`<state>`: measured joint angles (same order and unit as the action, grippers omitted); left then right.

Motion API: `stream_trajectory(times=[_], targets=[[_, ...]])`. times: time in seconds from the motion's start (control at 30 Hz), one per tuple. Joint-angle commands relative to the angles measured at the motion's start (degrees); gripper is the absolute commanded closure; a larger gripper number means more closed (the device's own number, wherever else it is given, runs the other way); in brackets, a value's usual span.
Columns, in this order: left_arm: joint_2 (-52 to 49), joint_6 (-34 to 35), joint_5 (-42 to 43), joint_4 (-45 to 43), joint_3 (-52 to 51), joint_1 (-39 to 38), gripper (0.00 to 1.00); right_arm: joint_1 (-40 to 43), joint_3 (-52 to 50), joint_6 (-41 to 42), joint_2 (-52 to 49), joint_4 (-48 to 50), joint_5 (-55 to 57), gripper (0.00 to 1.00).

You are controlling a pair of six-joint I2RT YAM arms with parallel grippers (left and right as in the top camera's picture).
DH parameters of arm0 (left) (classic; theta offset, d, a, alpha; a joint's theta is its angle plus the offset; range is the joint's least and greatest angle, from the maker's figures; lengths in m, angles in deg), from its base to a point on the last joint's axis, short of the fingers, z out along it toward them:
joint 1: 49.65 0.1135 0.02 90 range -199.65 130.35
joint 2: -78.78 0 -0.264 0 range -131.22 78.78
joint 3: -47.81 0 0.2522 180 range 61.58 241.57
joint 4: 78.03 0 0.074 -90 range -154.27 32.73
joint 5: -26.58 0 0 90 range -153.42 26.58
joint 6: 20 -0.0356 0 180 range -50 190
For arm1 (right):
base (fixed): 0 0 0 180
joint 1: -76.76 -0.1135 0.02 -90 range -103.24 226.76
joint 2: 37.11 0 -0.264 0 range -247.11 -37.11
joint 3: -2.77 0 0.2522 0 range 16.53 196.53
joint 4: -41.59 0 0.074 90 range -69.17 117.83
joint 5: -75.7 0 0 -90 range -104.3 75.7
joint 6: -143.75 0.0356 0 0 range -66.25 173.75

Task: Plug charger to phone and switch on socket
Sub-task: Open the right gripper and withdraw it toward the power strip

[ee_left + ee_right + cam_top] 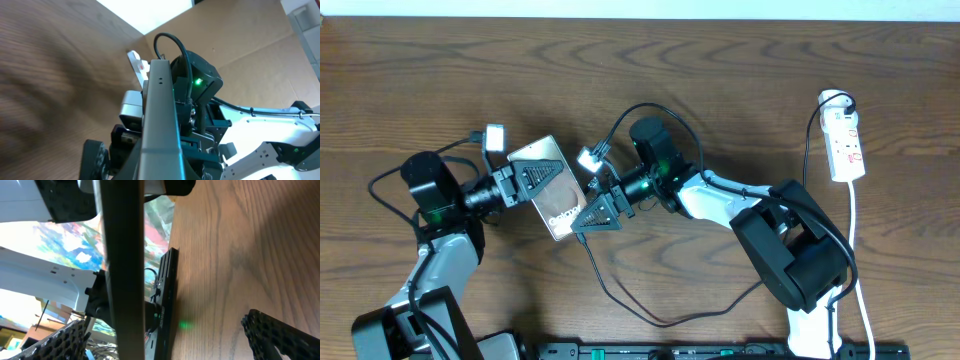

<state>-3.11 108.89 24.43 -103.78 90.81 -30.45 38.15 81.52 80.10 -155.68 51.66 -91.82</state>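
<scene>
The phone (558, 205), a brown slab, is held tilted off the table, with my left gripper (533, 182) shut on its upper-left part. In the left wrist view its pale edge (160, 115) runs up the middle. My right gripper (588, 213) stands wide open at the phone's lower-right end. In the right wrist view the phone's edge (125, 270) stands between the spread fingers (280, 335), nearer the left one. The charger's thin black cable (660, 321) loops over the table and runs up under the right gripper; its plug tip is hidden. The white socket (847, 145) lies far right.
A black bar (720, 351) runs along the table's front edge, also visible in the right wrist view (167, 295). The socket's white lead (855, 240) trails down the right side past the right arm's base (800, 255). Bare wood lies between the arms and the socket.
</scene>
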Motion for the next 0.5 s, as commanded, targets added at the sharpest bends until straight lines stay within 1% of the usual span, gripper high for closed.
stream_trajectory(times=[0.0,0.27,0.47], targets=[[0.2,-1.0,2.1,-0.5,0.1,2.5,0.93,0.8,0.9,-0.5,0.5,0.0,-0.7,0.01],[0.2,-0.9,2.1,-0.4,0.1,10.3,0.93,1.2,0.9,-0.5,0.5,0.0,-0.9,0.01],[0.2,-1.0,2.1,3.4,0.1,15.5,0.93,1.2,0.9,-0.5,0.5,0.0,-0.6,0.01]])
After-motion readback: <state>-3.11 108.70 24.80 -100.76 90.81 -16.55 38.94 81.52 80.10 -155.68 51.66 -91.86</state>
